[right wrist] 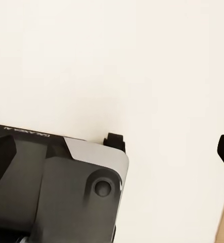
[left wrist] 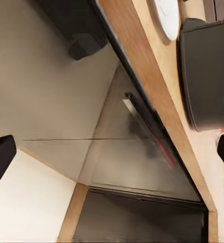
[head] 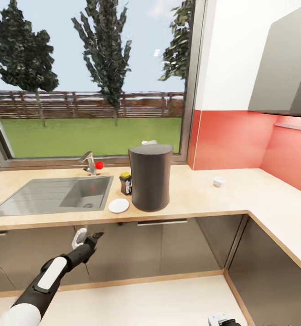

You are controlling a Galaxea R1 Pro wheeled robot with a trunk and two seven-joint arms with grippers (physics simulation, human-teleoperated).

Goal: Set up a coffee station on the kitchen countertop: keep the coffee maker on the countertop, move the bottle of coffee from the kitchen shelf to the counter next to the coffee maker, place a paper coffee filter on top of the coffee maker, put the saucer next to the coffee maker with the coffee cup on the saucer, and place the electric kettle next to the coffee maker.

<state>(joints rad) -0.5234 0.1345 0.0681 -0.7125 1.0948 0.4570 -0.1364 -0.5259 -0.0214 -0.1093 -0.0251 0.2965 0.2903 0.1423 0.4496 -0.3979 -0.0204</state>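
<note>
Countertop (head: 204, 199) is seen above and ahead of the left gripper (head: 92, 236), whose fingers are spread apart, empty, below the counter edge. Up beyond it, the saucer (head: 118, 205) lies just beside the coffee maker (head: 150, 177), with the coffee bottle (head: 126, 183) behind. The right gripper (right wrist: 112, 152) is released over the floor.

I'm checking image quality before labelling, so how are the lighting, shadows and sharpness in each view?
Head view: even daylight, soft shadows under the coffee maker and inside the sink, no glare, all sharp. Left wrist view: dim below the counter edge, cabinet front slightly blurry with a smeared handle reflection. Right wrist view: pale floor nearly washed out, with the dark robot base crisp against it.
</note>
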